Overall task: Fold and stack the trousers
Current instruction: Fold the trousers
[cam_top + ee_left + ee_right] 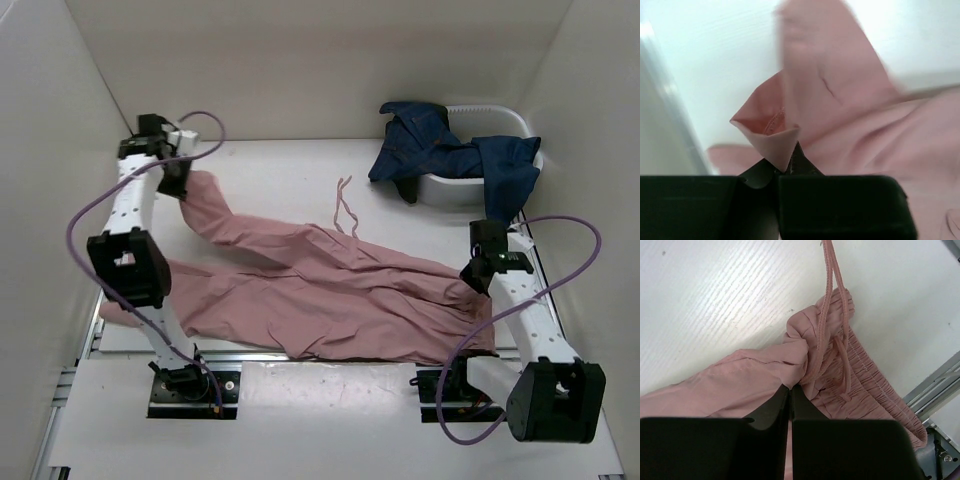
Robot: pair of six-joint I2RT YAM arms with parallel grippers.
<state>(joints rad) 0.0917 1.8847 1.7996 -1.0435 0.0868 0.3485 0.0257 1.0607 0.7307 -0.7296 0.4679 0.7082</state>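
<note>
Wrinkly dusty-pink soft-fabric trousers [330,290]: cuff pinched and held up by extended left gripper [172,178] near far-left corner of table [290,165]; waistband clamped by right gripper [480,272], low, at right edge.

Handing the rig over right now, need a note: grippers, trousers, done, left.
Left gripper: shut on the trousers at a leg end, raised at far left.
Right gripper: shut on the trousers by the gathered waistband, near right.
Trousers lie spread and wrinkled across the table, drawstring trailing toward the back.
Done: both grasps. Left: all folds, then stacking.
</note>
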